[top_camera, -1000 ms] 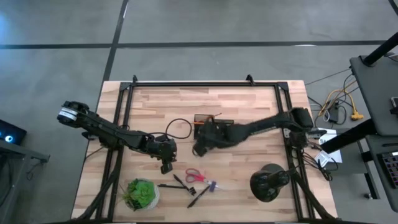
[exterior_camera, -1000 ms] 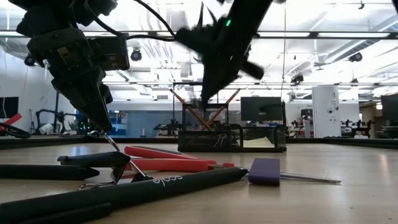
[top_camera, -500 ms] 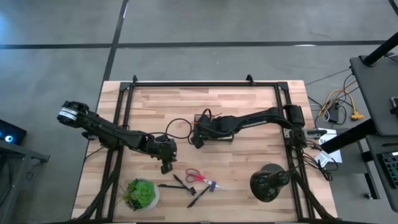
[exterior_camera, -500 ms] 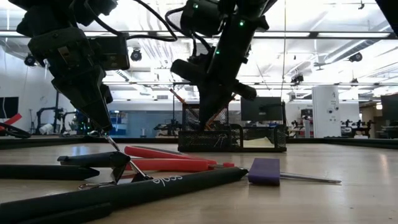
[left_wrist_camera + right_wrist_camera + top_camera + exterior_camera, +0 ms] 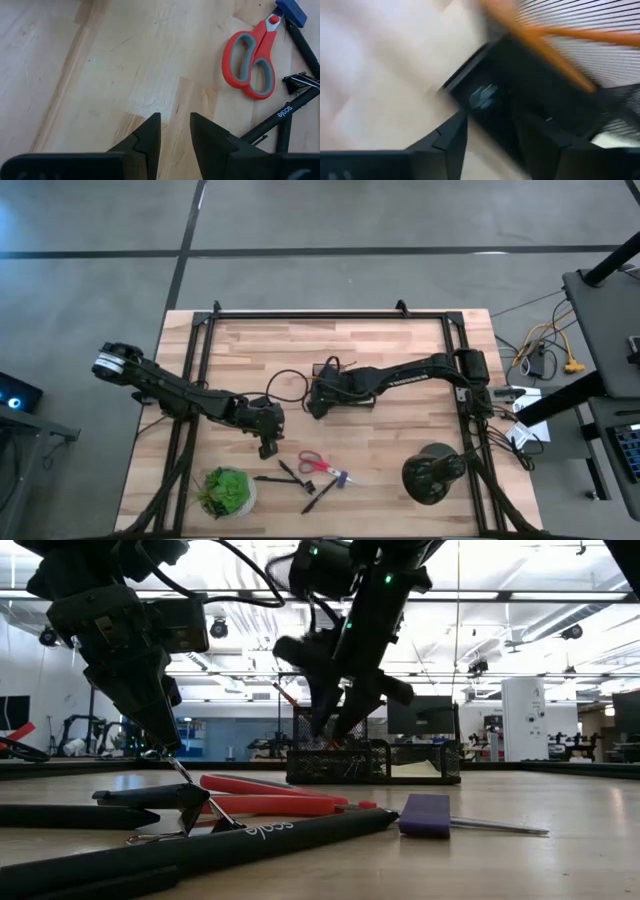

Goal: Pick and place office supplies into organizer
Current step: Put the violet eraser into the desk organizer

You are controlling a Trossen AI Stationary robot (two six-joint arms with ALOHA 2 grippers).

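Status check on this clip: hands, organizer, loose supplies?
Right hand open over organizer. Left hand empty near scissors. Pens on table. Nothing blocking.

A word is being shown: "scale" is printed in pale lowercase letters along the barrel of a black pen point(image 5: 280, 116) lying on the table point(image 5: 100, 75). In the left wrist view it is being seen next to the red scissors point(image 5: 252, 62). The same lettering is being displayed on that pen in the low view point(image 5: 262, 831), where it can be made out. Apart from "TROSSEN" on the right arm, no other text, number or sign is being shown legibly.
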